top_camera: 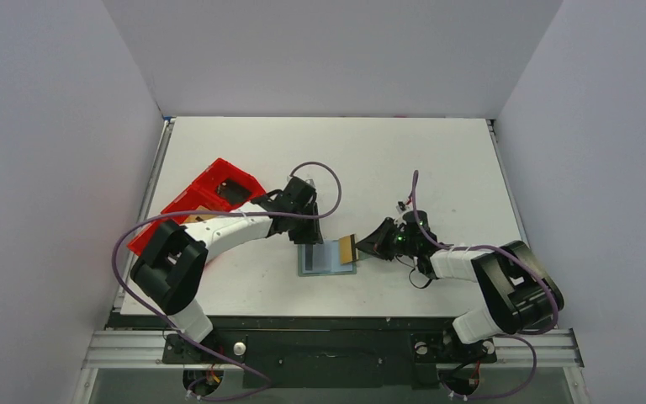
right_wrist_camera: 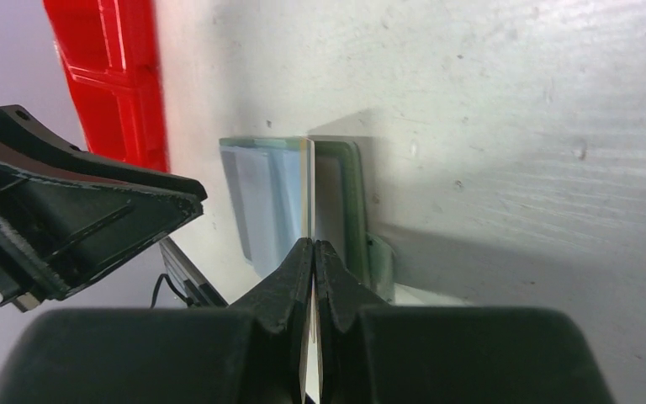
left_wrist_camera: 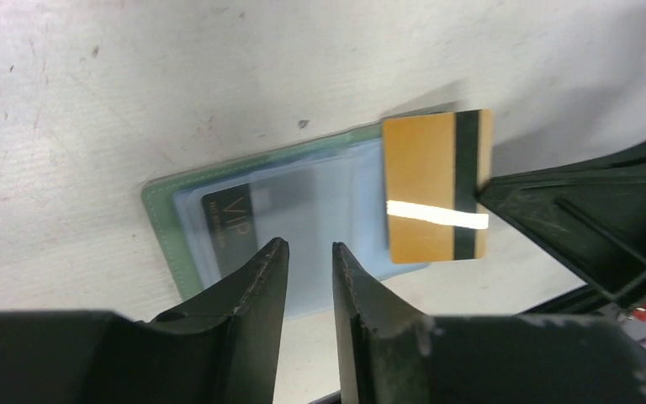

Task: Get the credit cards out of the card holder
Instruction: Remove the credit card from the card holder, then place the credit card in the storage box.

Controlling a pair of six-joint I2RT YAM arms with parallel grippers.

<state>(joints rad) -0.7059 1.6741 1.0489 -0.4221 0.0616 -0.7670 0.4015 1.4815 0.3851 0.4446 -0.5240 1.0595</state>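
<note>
The grey-green card holder (top_camera: 324, 261) lies open on the table, showing bluish clear pockets (left_wrist_camera: 320, 210) and a dark card marked VIP (left_wrist_camera: 234, 212) in one of them. A tan-gold credit card (left_wrist_camera: 425, 189) with a black stripe is raised over the right part of the holder, and my right gripper (top_camera: 362, 246) is shut on its far end. In the right wrist view the card (right_wrist_camera: 309, 181) is edge-on between the jaws (right_wrist_camera: 313, 245). My left gripper (left_wrist_camera: 307, 248) hovers over the holder, jaws slightly apart and empty.
A long red tray (top_camera: 206, 198) lies at the left of the table behind the left arm, also visible in the right wrist view (right_wrist_camera: 113, 76). The two grippers stand close together over the holder. Grey walls enclose the white table (top_camera: 437, 168).
</note>
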